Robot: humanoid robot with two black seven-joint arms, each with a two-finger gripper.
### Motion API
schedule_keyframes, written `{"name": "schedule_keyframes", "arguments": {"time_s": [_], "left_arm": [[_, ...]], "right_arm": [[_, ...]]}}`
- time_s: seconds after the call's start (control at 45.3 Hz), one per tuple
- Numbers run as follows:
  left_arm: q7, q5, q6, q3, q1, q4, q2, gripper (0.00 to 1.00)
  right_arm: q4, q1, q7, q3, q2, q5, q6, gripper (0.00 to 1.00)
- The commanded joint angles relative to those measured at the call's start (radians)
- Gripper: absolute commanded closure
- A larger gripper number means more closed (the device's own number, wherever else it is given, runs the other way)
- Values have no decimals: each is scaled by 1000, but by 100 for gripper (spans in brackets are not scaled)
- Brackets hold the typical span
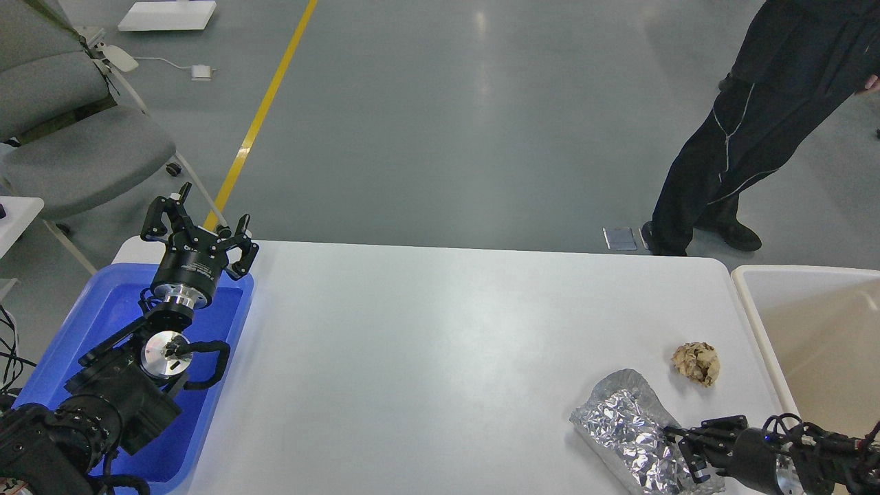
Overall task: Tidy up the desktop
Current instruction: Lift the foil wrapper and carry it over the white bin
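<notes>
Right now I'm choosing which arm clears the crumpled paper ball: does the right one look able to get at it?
Probably yes. The right gripper is at the foil bag, and the paper ball lies close beyond it on the desktop, with only bare surface between. Whether the gripper already holds the bag is unclear.

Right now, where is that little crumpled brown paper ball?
In the head view, the crumpled paper ball lies on the desktop's right side, just beyond the foil bag, near the cream-white bin.
</notes>
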Motion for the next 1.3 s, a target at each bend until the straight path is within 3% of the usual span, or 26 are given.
{"name": "schedule_keyframes", "arguments": {"time_s": [0.0, 0.221, 0.42, 0.53, 0.685, 0.861, 0.994, 1.281], "left_arm": [[0, 1, -2, 1, 0, 0, 0, 0], [0, 0, -2, 2, 0, 0, 0, 0], [0, 1, -2, 2, 0, 0, 0, 0], [0, 0, -2, 2, 1, 0, 0, 0], [0, 1, -2, 2, 1, 0, 2, 0], [0, 0, -2, 2, 0, 0, 2, 0], [0, 0, 0, 2, 0, 0, 2, 0], [0, 0, 0, 2, 0, 0, 2, 0]], "right_arm": [[47, 23, 23, 2, -50, 29, -3, 100], [202, 146, 57, -32, -234, 103, 37, 100], [354, 284, 58, -32, -388, 114, 184, 100], [444, 374, 92, -32, -469, 153, 288, 100], [518, 508, 101, -21, -547, 181, 428, 100], [541, 690, 144, 2, -601, 216, 597, 100], [538, 801, 149, 2, -607, 273, 696, 100], [514, 806, 147, -7, -612, 288, 698, 100]]}}
